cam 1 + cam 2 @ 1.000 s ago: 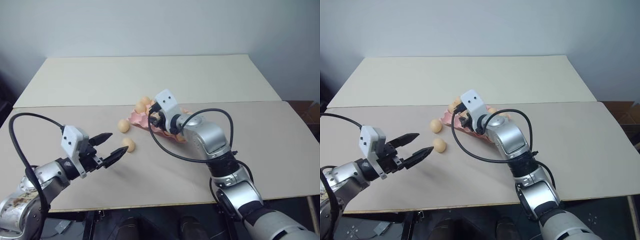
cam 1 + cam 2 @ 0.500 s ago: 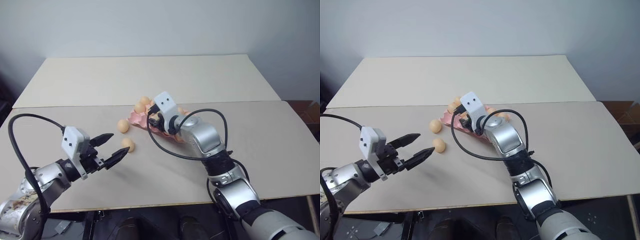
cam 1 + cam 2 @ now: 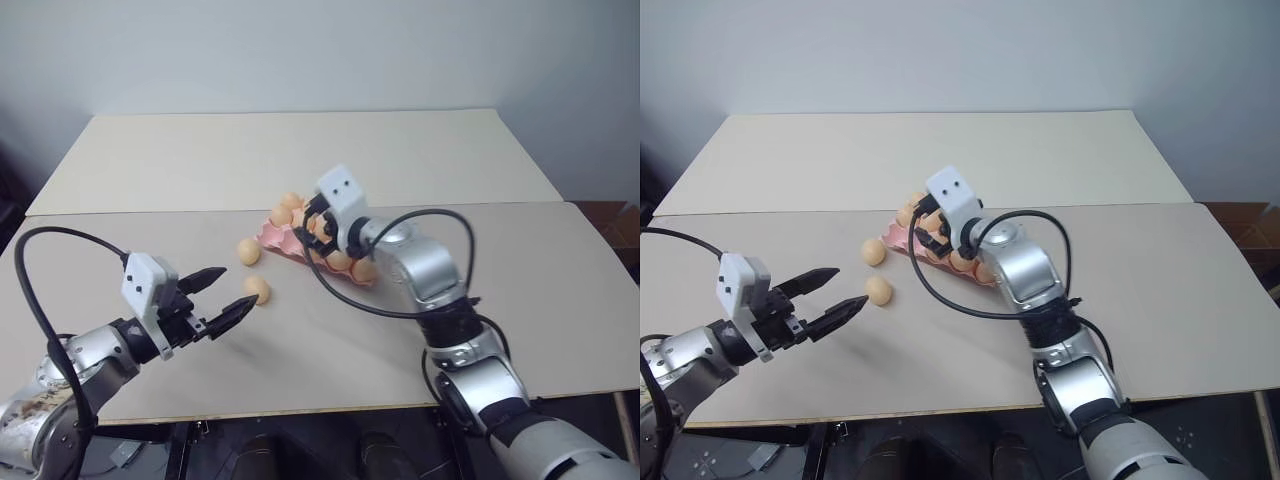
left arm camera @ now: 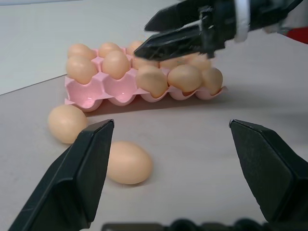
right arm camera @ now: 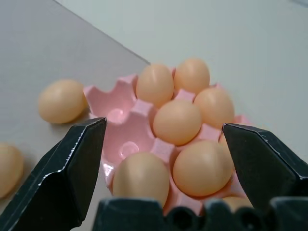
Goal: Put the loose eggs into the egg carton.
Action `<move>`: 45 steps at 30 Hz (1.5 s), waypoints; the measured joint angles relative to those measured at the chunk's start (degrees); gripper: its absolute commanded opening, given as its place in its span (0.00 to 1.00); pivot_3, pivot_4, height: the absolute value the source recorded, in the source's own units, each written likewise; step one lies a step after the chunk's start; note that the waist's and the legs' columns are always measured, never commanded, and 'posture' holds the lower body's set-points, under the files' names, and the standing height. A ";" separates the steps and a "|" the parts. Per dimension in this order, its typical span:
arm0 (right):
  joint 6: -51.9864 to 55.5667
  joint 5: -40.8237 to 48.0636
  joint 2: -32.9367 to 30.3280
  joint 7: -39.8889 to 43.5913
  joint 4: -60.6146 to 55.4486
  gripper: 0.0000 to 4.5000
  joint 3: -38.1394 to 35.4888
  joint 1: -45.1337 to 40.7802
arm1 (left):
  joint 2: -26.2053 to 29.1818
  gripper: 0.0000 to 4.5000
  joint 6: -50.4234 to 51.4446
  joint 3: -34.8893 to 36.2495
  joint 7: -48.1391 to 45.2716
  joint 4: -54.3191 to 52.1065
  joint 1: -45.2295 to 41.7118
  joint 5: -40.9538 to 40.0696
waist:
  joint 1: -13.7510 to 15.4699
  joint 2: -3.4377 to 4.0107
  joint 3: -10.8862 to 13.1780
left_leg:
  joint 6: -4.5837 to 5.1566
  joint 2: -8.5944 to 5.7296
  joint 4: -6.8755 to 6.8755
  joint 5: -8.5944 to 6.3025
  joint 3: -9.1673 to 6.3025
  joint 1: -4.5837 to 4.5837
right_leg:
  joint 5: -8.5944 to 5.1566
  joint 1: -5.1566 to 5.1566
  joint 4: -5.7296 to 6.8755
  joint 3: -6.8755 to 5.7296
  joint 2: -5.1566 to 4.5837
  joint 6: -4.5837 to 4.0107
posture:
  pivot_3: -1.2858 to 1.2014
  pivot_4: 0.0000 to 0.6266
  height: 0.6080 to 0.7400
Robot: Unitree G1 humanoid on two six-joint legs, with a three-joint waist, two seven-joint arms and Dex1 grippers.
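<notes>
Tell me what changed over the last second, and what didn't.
The right pincer opened and lifted a little off the egg carton, leaving an egg seated in a near cup; its fingers now stand apart, holding nothing. The left pincer stayed open and in place beside the nearer loose egg. Both loose eggs on the table, that one and the farther one, have not moved.

I see a plain pink egg carton (image 4: 91, 91) holding pale tan-orange eggs (image 4: 115, 64). My tools' fingers (image 4: 82, 179) are black, the worktop (image 3: 300, 160) beige.
</notes>
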 measured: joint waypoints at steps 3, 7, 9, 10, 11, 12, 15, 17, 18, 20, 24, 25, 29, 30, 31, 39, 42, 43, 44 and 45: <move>-0.83 3.43 -7.40 6.74 -7.84 0.99 -1.10 4.40 | 0.64 0.93 0.47 0.90 0.66 0.05 0.14 -0.14 | 0.46 -0.01 0.00 | 0.15 -0.01 0.00 -0.09 -0.03 0.00 | 0.00 0.06 -0.06 -0.05 -0.02 0.00 | 0.52 0.24 1.00; -7.34 7.22 -20.49 19.49 -13.60 0.99 -4.39 13.80 | 1.70 0.93 2.75 2.75 1.76 0.11 0.60 -1.03 | 1.37 -0.01 0.00 | 0.35 -0.03 0.02 -0.20 -0.03 0.04 | 0.00 0.09 -0.07 -0.04 -0.02 0.00 | 0.52 0.24 1.00; -11.48 9.30 -26.04 25.51 -15.31 0.99 -7.18 17.63 | 2.30 0.93 4.03 2.86 2.66 0.08 0.57 -1.05 | 1.43 -0.01 0.00 | 0.35 -0.02 0.01 -0.21 -0.03 0.11 | 0.00 0.13 -0.06 -0.01 0.01 0.00 | 0.52 0.24 1.00; -12.73 10.31 -27.65 27.42 -15.61 0.99 -8.64 18.69 | 2.42 0.93 4.57 2.82 3.19 0.08 0.43 -0.98 | 1.33 -0.01 0.00 | 0.36 -0.02 0.01 -0.21 -0.02 0.15 | 0.00 0.14 -0.05 0.03 0.02 0.00 | 0.52 0.24 1.00; -14.14 11.85 -29.77 30.07 -15.67 0.99 -10.81 20.12 | 2.54 0.93 5.35 2.60 3.97 0.08 0.07 -0.99 | 1.39 -0.01 0.00 | 0.36 -0.02 0.01 -0.21 -0.02 0.19 | 0.00 0.18 -0.05 0.03 0.02 0.00 | 0.52 0.24 1.00; -14.95 13.24 -31.81 32.28 -15.43 0.99 -13.13 21.32 | 2.68 0.93 6.40 2.46 4.75 0.08 -0.22 -1.01 | 1.43 -0.01 0.01 | 0.36 -0.03 0.01 -0.21 -0.02 0.22 | 0.00 0.23 -0.07 0.03 0.01 0.00 | 0.52 0.24 1.00; -15.73 17.62 -37.30 37.54 -12.18 0.99 -20.43 23.08 | 2.74 0.93 11.07 1.36 9.71 0.07 -2.91 -0.93 | 1.71 -0.03 0.02 | 0.39 -0.04 0.02 -0.23 -0.03 0.37 | 0.00 0.45 -0.12 0.03 0.00 0.00 | 0.52 0.24 1.00; -15.70 19.98 -39.63 39.61 -10.54 0.99 -24.58 23.45 | 2.77 0.93 14.99 0.48 13.91 0.07 -4.89 -0.60 | 1.75 -0.04 0.02 | 0.45 -0.03 0.01 -0.26 -0.05 0.56 | 0.00 0.66 -0.17 0.02 0.01 0.00 | 0.52 0.24 1.00; -15.65 21.62 -41.32 41.10 -9.87 0.99 -26.37 24.19 | 2.77 0.93 17.51 -0.33 16.11 0.03 -6.39 -0.61 | 1.76 -0.05 0.03 | 0.49 -0.04 0.01 -0.29 -0.05 0.61 | 0.00 0.73 -0.19 0.02 0.00 0.00 | 0.52 0.24 1.00; -15.33 23.33 -43.91 42.97 -8.89 0.99 -29.20 25.59 | 2.72 0.93 21.16 -0.59 18.84 -0.03 -8.17 -1.22 | 1.73 -0.06 0.03 | 0.52 -0.04 0.01 -0.31 -0.04 0.63 | 0.00 0.78 -0.24 0.02 -0.01 0.00 | 0.52 0.24 1.00; -15.94 24.14 -47.93 45.84 -5.55 0.99 -33.66 29.35 | 1.89 0.93 26.58 -0.43 21.77 -0.56 -10.76 -4.69 | 1.75 -0.06 0.03 | 0.55 -0.04 0.01 -0.32 -0.03 0.74 | 0.00 0.91 -0.28 0.02 -0.01 0.00 | 0.52 0.24 1.00; -16.29 24.16 -48.58 46.56 -4.80 0.99 -34.57 30.22 | 1.76 0.93 27.60 -0.39 22.29 -0.79 -11.10 -5.43 | 1.76 -0.06 0.04 | 0.55 -0.04 0.01 -0.32 -0.03 0.76 | 0.00 0.93 -0.27 0.02 -0.01 0.00 | 0.52 0.24 1.00; -18.45 24.31 -50.04 49.58 -3.32 0.99 -37.08 31.84 | 0.17 0.93 30.80 -0.39 24.82 -1.45 -13.80 -8.43 | 1.61 -0.06 0.04 | 0.54 -0.04 0.02 -0.32 -0.01 0.90 | 0.00 1.01 -0.23 0.07 0.00 0.00 | 0.52 0.24 1.00; -18.78 24.31 -50.15 49.74 -3.26 0.99 -37.24 31.87 | -0.28 0.93 31.44 -0.40 25.52 -1.84 -14.44 -9.10 | 1.60 -0.06 0.04 | 0.53 -0.04 0.02 -0.31 -0.01 0.90 | 0.00 1.01 -0.22 0.07 0.00 0.00 | 0.52 0.24 1.00; -18.98 24.35 -50.20 49.77 -3.25 0.99 -37.32 31.86 | -0.80 0.93 31.99 -0.42 26.48 -2.31 -15.15 -9.51 | 1.61 -0.06 0.04 | 0.53 -0.04 0.02 -0.31 -0.01 0.90 | 0.00 1.01 -0.22 0.07 0.00 0.00 | 0.52 0.24 1.00; -19.08 28.21 -50.20 49.81 -3.73 0.99 -38.26 31.27 | -8.03 0.93 41.08 -0.18 40.69 -5.04 -23.06 -17.57 | 1.94 -0.08 0.04 | 0.50 -0.06 0.03 -0.30 -0.04 0.87 | 0.00 1.04 -0.25 0.07 -0.02 0.01 | 0.52 0.24 1.00; -19.13 28.25 -50.21 49.78 -3.81 0.99 -38.24 31.37 | -8.61 0.93 43.23 0.05 45.55 -5.11 -26.53 -21.40 | 1.99 -0.08 0.04 | 0.46 -0.06 0.06 -0.27 -0.04 0.89 | 0.00 1.05 -0.21 0.07 -0.02 0.01 | 0.52 0.24 1.00; -19.20 28.25 -50.21 49.73 -3.81 0.99 -38.23 31.36 | -8.50 0.93 43.84 0.26 47.61 -5.07 -27.61 -23.35 | 1.97 -0.08 0.04 | 0.41 -0.06 0.06 -0.24 -0.04 0.91 | 0.00 1.06 -0.20 0.08 -0.02 0.01 | 0.52 0.24 1.00; -19.26 28.24 -50.20 49.69 -3.81 0.99 -38.20 31.36 | -8.17 0.93 44.14 0.39 49.40 -5.00 -28.39 -25.18 | 1.94 -0.08 0.04 | 0.33 -0.06 0.06 -0.19 -0.04 0.91 | 0.00 1.06 -0.20 0.08 -0.01 0.01 | 0.52 0.24 1.00; -19.38 28.24 -50.20 49.66 -3.80 0.99 -38.13 31.35 | -7.64 0.93 44.73 0.43 51.25 -4.80 -29.12 -27.04 | 1.93 -0.08 0.04 | 0.24 -0.06 0.05 -0.14 -0.05 0.91 | 0.00 1.06 -0.21 0.09 -0.01 0.01 | 0.52 0.24 1.00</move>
